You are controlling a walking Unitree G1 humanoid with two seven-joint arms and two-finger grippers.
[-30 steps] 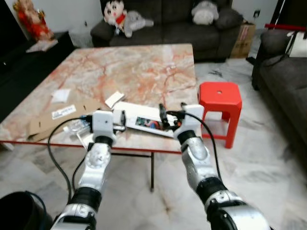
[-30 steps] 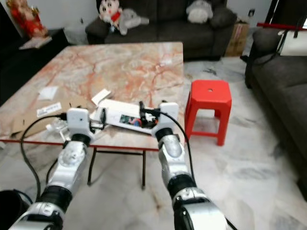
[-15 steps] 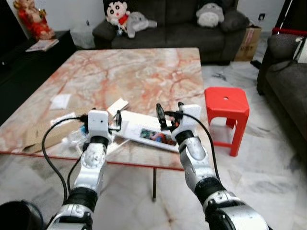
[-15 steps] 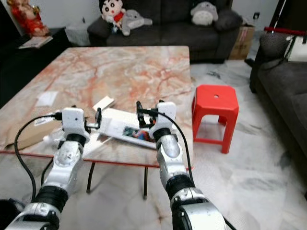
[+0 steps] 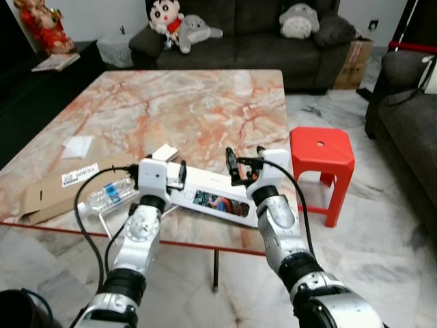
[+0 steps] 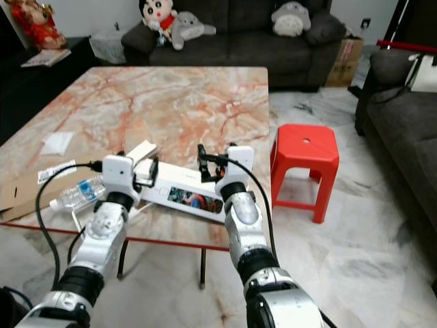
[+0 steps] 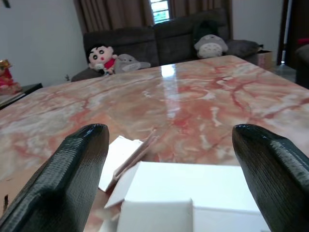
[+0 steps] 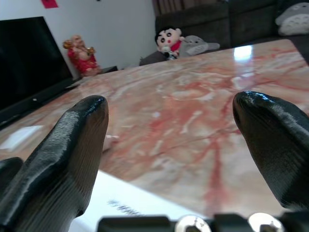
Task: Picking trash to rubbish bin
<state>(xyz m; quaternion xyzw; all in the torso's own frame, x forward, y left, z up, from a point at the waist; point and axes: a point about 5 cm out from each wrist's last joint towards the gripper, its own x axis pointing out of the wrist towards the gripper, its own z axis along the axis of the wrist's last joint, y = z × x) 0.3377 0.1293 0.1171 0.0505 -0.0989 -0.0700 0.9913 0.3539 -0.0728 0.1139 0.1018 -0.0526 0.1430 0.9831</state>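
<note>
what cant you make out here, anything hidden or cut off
- White box: its near end is covered by the left gripper in the eye views; the printing on it is too small to read.
- Plastic bottle: partly behind the left arm's black cable.
- Cardboard: label text too small.
- Dark round object: cut off by the left eye view's bottom corner.

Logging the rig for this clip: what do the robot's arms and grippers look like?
Both arms are silver, jointed metal with black bands. Each carries a white boxy wrist housing, a looping black cable, and a gripper of two long black textured fingers: left gripper, right gripper.
</note>
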